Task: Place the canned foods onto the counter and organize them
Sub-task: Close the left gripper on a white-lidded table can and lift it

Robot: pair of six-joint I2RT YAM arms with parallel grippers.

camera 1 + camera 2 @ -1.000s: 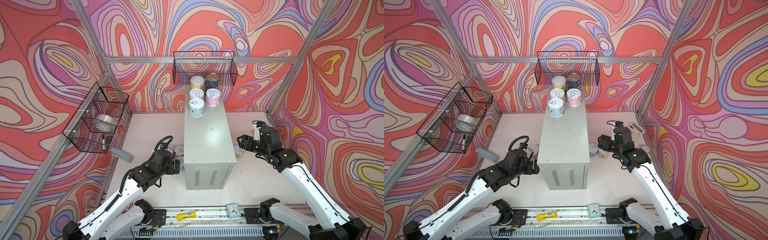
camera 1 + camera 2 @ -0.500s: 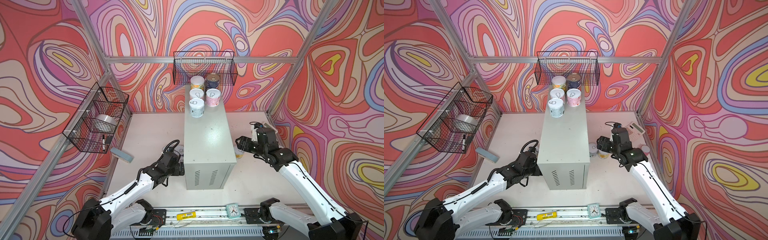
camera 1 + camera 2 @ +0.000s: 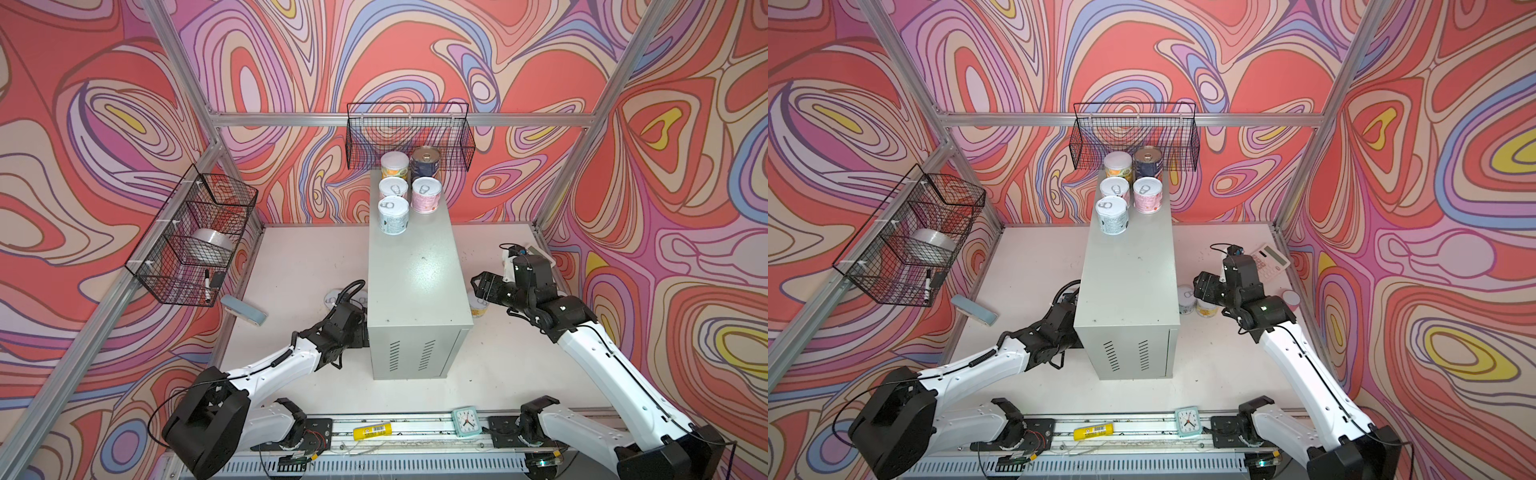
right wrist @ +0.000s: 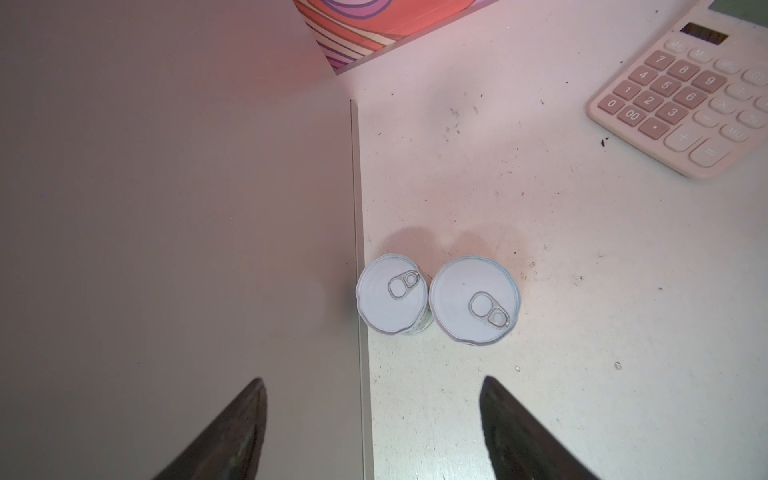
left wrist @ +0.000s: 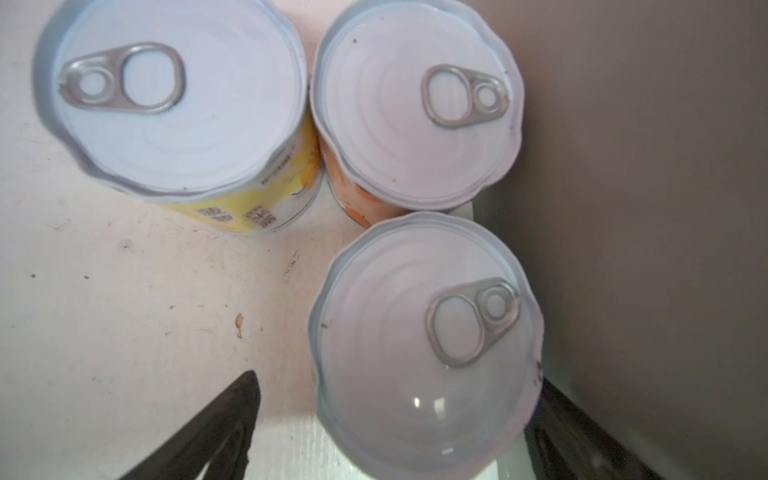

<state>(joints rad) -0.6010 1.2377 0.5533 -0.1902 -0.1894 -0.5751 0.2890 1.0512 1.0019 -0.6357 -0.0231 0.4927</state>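
There, the left gripper (image 5: 397, 378) stood wide open astride a silver-lidded pull-tab tin (image 5: 424, 332), clasping nothing. The right gripper (image 4: 372, 379), likewise open and empty, hovered short of two more tins (image 4: 392, 293) beside the tall light-grey metal box (image 4: 166, 208).

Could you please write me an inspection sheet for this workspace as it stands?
Surface: white tabletop, scuffed and speckled.
Job's things: five cans upright at the far end of the counter; three cans on the tabletop to its left, two cans to its right.
Clutter: calculator, clock, yellow tube, grey block.
Grippers: left gripper open, straddling the nearest can; right gripper open, holding nothing.
Cables: black cable looped at the left wrist; loose wires at the base rail.
Surroundings: patterned walls; back basket; side basket holding a tape roll.
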